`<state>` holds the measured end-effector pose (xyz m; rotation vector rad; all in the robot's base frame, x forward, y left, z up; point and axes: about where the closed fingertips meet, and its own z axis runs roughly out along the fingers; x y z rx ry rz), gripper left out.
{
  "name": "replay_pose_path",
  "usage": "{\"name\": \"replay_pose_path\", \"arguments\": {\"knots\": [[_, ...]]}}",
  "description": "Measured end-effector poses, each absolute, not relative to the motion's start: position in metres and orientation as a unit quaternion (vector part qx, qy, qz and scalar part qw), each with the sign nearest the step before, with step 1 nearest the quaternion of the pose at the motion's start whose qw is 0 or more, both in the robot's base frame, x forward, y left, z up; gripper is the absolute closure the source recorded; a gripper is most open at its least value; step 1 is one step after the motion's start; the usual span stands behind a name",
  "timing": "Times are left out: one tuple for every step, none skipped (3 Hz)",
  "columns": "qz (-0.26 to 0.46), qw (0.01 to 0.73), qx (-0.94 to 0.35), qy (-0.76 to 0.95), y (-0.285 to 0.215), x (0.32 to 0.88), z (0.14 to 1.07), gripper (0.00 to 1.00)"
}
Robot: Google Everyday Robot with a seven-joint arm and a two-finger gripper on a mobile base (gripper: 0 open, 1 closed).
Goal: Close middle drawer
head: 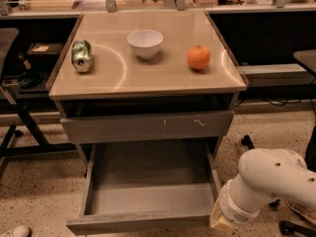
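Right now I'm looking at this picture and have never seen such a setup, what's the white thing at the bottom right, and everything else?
It is one camera view, looking down at a grey drawer cabinet with a tan top. The white curved tube is a robot's arm; its gripper, the grabbing end, is beside the right front corner of the wide grey middle drawer, pulled far out. On top: a green can on its side, a white bowl, an orange fruit. I see nothing held.
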<state>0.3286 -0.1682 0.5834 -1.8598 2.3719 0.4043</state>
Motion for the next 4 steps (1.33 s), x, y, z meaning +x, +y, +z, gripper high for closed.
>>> {"name": "replay_pose_path", "arguments": {"knots": [[0.150, 0.040, -0.606, 0.780, -0.163, 0.326, 0.543, 1.00], [0.155, 0.039, -0.605, 0.780, -0.162, 0.325, 0.538, 1.00], [0.167, 0.035, -0.595, 0.785, -0.155, 0.330, 0.507, 1.00], [0.166, 0.031, -0.579, 0.798, -0.148, 0.353, 0.470, 1.00]]}}
